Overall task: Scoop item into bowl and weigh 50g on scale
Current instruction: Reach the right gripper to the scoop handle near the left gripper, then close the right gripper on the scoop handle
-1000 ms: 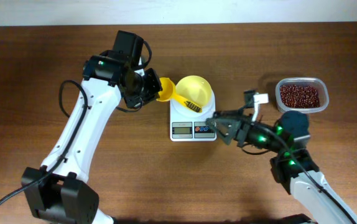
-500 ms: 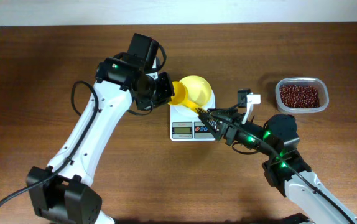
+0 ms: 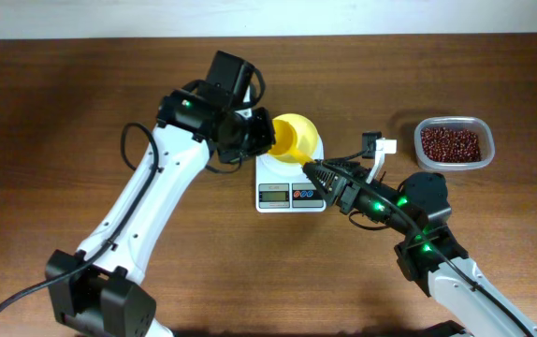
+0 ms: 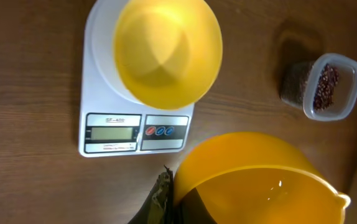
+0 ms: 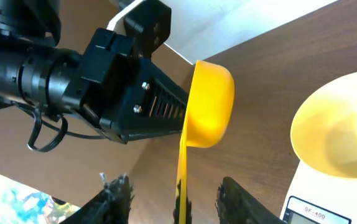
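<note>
Compared with a second ago, the left gripper [image 3: 255, 138] now sits further in over the scale [image 4: 97, 74], carrying the yellow scoop [image 5: 213, 102] by its cup. The right gripper [image 5: 175, 186], which was already close to the scoop's handle, is now placed so that the handle [image 5: 181, 155] runs down between its fingers. Those fingers stand wide, either side of the handle and apart from it, while the left gripper appears clamped on the cup. We read this as a hand-over about to close, with no scooping done yet.

The bowl [image 4: 166, 50] rests on the scale just beyond the left gripper and looks bare inside. The beans [image 3: 451, 143] lie in the clear tub [image 3: 454, 168], behind the right gripper's tips and well apart from them.

Some things we cannot make out. The cup covers the left fingers' contact with the scoop. The right fingers, all but their tips, are cut off at the lower edge of the right wrist view. The scale's display [image 4: 111, 132] is too small to read.
</note>
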